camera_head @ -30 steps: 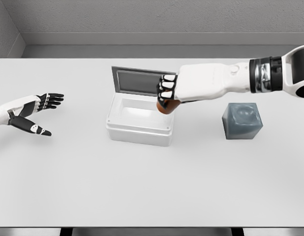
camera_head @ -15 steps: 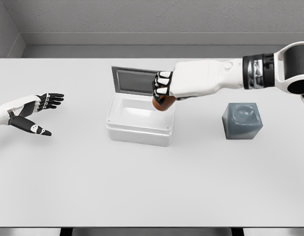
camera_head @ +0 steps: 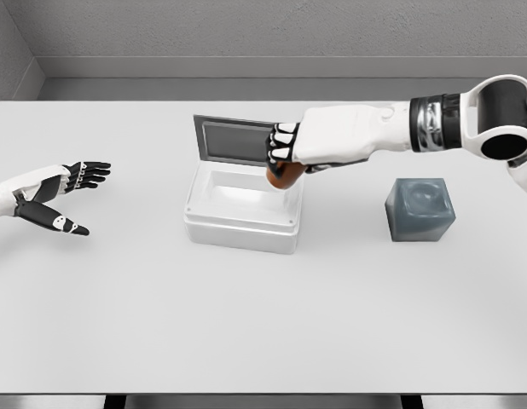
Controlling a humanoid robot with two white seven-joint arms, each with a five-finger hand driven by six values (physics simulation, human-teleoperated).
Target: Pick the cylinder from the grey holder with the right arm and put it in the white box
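While gripping the cylinder [camera_head: 286, 175], the right hand [camera_head: 289, 153] hangs over the white box [camera_head: 240, 223].

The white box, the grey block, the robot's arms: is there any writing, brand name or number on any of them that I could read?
None: no text shows anywhere in the head view.
white box: plain, and its raised lid too.
grey holder: plain.
right hand, holding the cylinder: no markings.
left hand: no markings.
table: bare of signs.

A wide white table [camera_head: 246, 324] stands against grey textured walls [camera_head: 272, 30], lit evenly and softly.
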